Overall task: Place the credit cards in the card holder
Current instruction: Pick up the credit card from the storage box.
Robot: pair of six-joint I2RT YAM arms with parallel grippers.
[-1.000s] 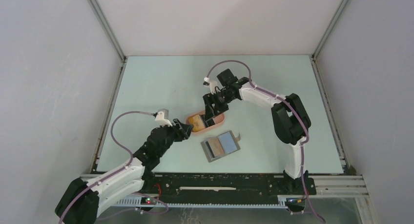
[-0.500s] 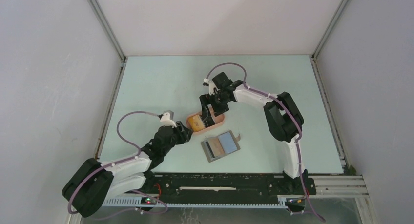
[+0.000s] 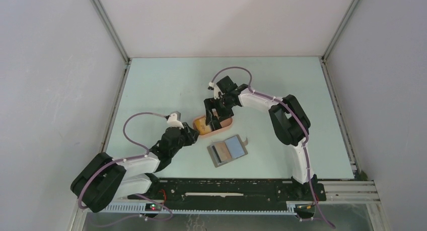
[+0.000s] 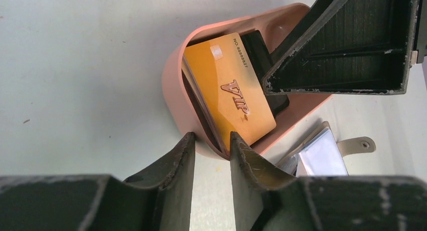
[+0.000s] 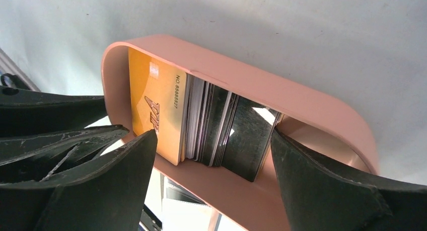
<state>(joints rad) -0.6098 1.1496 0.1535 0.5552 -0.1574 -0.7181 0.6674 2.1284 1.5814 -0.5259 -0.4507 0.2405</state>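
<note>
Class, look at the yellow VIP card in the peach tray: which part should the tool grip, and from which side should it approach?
Probably its raised top edge, from above. The yellow card stands tilted on edge at the end of the card stack inside the tray, whose walls block the sides. Pinch across its thickness, with the printed face on one side and the back on the other.

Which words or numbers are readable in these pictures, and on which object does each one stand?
"VIP": on the yellow-orange card, in large letters.
"NO 8888827": small print near the same card's edge; the last digits are uncertain.
Nothing else carries readable text.
</note>
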